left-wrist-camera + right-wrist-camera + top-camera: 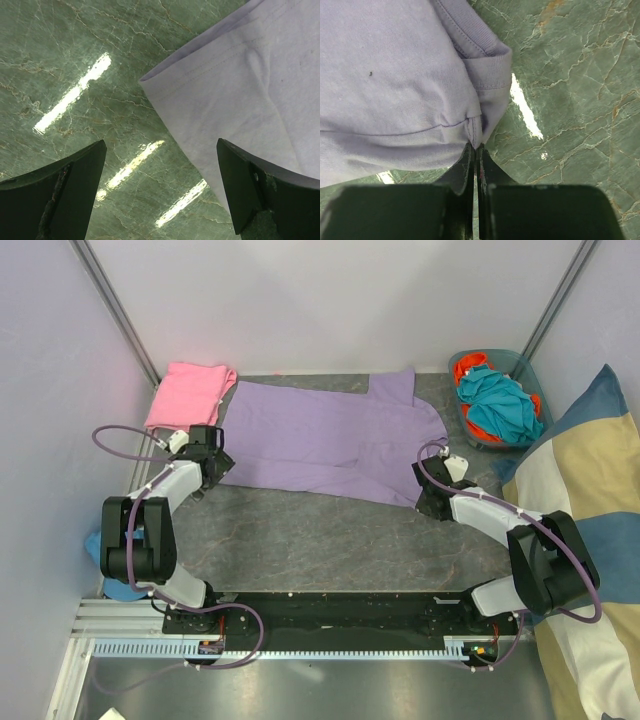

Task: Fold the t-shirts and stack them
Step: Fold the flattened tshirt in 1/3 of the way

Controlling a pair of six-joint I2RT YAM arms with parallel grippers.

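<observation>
The lavender t-shirt (330, 435) lies spread flat across the back of the green marble table (330, 540). The pink t-shirt (188, 390) lies folded at the back left, beside it. My left gripper (212, 466) is open and empty, low over the shirt's near left corner; in the left wrist view (161, 145) that corner (240, 90) lies between the jaws, touching neither. My right gripper (430, 498) is shut on the shirt's near right edge; in the right wrist view (476, 147) the jaws pinch a seamed fold of the cloth (395, 75).
A teal bin (532, 370) with orange and teal cloths stands at the back right. The big striped cushion (585, 500) leans along the right side. A blue object (100, 545) lies on the table's left edge. Walls enclose the left, back and right.
</observation>
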